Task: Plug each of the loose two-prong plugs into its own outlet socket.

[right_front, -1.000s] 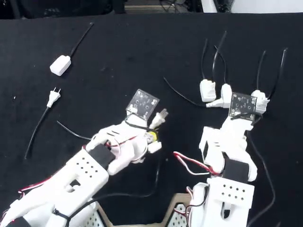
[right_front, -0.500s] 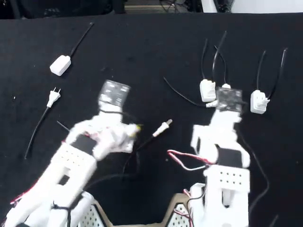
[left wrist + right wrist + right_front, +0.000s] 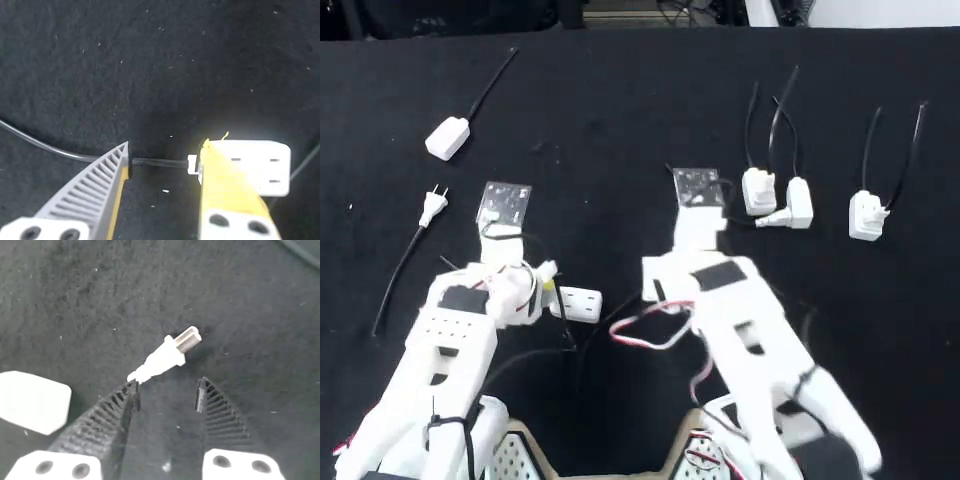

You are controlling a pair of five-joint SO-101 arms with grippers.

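A: Hands?
B: The left hand [image 3: 165,147] is seen spread open, nothing gripped. A black cable [image 3: 155,162] is passed between its fingers [image 3: 220,180] and ends in a white tip at the outlet block [image 3: 578,303], which is partly covered by the yellow finger. The right hand [image 3: 166,385] is held open too, nothing clamped.
A: Plugs, placed from the outlet block?
B: One two-prong plug [image 3: 165,356] is laid flat on the black surface [image 3: 620,100] just ahead of the right hand, tail end at one fingertip; contact cannot be told. A white block [image 3: 32,401] is seen near it; it cannot be told whether that is the outlet block. A second plug [image 3: 433,205] with its cord is found well to the left of the outlet block and farther back. A lone socket [image 3: 447,138] is set farther back again. Well to the right and back, a corded socket [image 3: 758,190], its neighbour [image 3: 799,200] and an end socket [image 3: 865,215] are lined up.
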